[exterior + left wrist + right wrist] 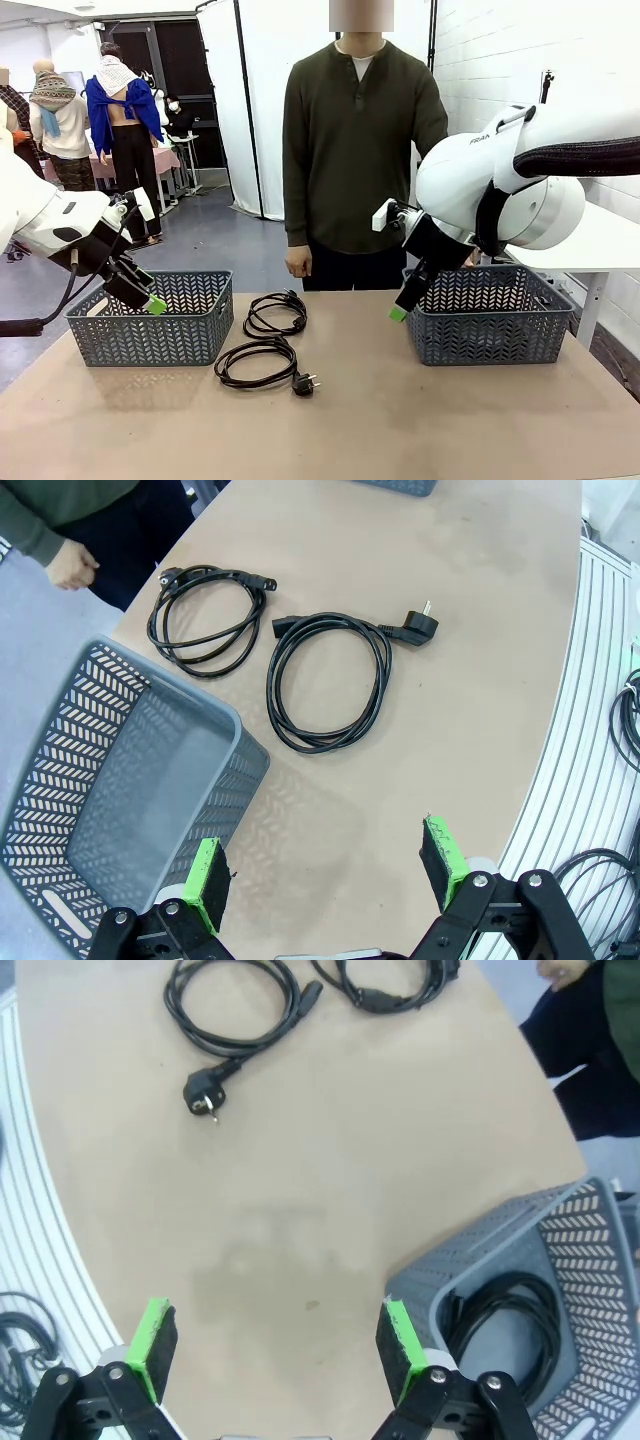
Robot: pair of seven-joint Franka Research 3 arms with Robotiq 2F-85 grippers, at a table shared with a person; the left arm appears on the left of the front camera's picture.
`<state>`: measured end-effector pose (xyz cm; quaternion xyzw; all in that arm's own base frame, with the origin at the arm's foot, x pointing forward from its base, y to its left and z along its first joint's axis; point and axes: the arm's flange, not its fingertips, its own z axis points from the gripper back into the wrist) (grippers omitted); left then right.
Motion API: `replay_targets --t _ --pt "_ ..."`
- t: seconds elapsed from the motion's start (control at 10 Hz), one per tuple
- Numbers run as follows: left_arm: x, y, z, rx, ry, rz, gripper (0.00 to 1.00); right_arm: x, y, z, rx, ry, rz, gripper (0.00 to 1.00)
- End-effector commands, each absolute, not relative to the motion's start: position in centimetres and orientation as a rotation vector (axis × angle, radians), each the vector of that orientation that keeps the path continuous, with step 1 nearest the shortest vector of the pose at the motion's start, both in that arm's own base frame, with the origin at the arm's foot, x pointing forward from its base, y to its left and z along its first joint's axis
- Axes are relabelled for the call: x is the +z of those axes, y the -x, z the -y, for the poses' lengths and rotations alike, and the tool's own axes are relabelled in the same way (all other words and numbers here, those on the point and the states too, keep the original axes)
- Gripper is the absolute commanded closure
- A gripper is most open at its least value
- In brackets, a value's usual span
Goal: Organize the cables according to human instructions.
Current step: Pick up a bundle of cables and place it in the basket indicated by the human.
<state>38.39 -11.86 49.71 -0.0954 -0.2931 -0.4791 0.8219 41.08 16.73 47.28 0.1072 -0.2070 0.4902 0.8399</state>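
L gripper (325,872): jaws spread wide, nothing btwn the green pads. It sits at the bottom of the L wrist view, one pad over the corner of the L grey basket (232,768), the other over bare table (480,730). In the front view its tip overlaps that basket's rim at mid-left of frame; can't tell if they touch.

R gripper (278,1348): also wide open and empty. In the R wrist view, one pad is over bare tabletop at bottom left. The other is over the corner of the R grey basket (455,1250) at lower right.

Cables: 2 coils lie on the table btwn the baskets, just beside each other at centre-left of the front view. The nearer cable (384,670) has its angled plug sticking out; the farther cable (262,605) is by the table's far edge. A 3rd cable (455,1320) is coiled inside the R basket.

Person stands at the far side, top centre of the front view, one hand (297,262) hanging above the far edge, well apart from both grippers.
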Motion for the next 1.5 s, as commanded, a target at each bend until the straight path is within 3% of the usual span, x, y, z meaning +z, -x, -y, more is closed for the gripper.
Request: replay_targets --t 0.0,0.6,1.4 --pt "49.5 -38.6 11.5 -1.035 0.225 0.628 0.00 48.4 -41.9 -19.8 0.971 -0.199 0.393 0.00" --pt "49.5 -38.6 11.5 -1.035 0.225 0.628 0.00 49.0 -44.2 -29.0 0.709 -0.127 0.156 0.00" --pt "49.5 -38.6 11.5 -1.035 0.225 0.628 0.00 46.5 -46.0 -32.2 0.608 -0.160 0.155 0.00"
